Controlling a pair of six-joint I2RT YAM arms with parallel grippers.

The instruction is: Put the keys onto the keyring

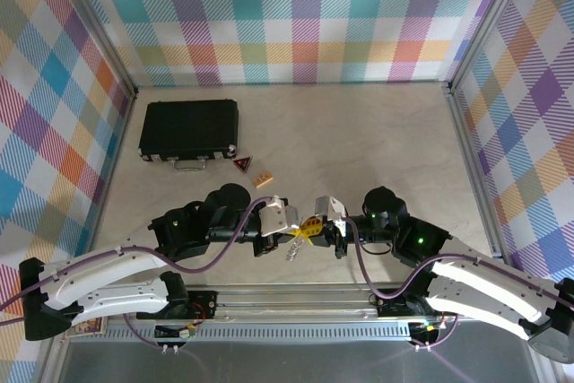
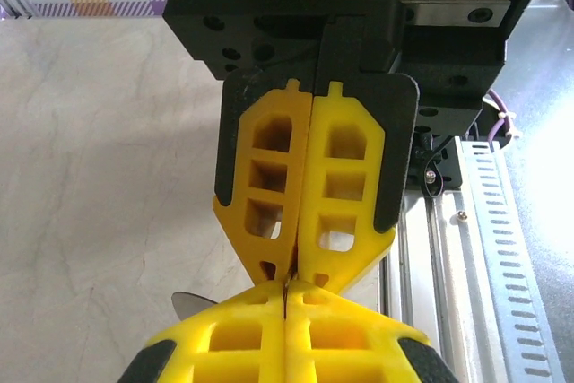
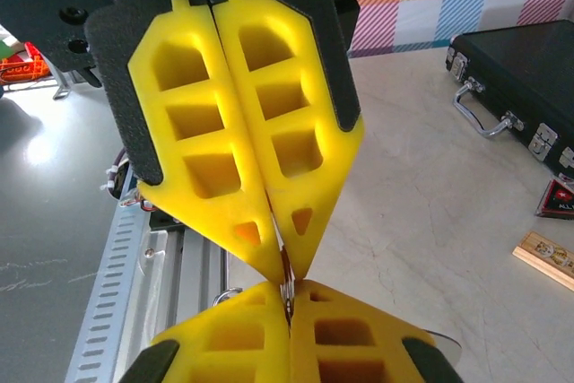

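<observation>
Left end effector (image 1: pixel 303 230): I see its yellow fingers pressed flat together with no gap. The tips sit nose to nose with the other arm's, over the near part of the worktop (image 1: pixel 359 141).
Right end effector (image 1: pixel 317 224): closed just as tight, and it meets the left one head-on.
Pinch: in both wrist views a thin sliver of silver metal runs through the seam where the four tips meet (wire or a key edge, I cannot tell which). I read both end effectors as nipping the keys.
Keys (image 1: pixel 293 248): from overhead the bunch hangs just below the meeting tips. In the left wrist view a silver blade pokes out beside my left fingers. I cannot tell whether the lowest key touches the worktop.
Keyring: hidden by the fingers, so I cannot tell where it is.
Case (image 1: pixel 189 128): black, lying flat at the far left of the worktop, with its handle and latches on the near side. The lid is shut, so I cannot tell what it holds.
Tag (image 1: pixel 242 164): a red-and-black triangle on the worktop just beside the case's near right corner, outside the case.
Wooden block (image 1: pixel 263 179): small and tan, just right of the tag and apart from it, also outside the case.
</observation>
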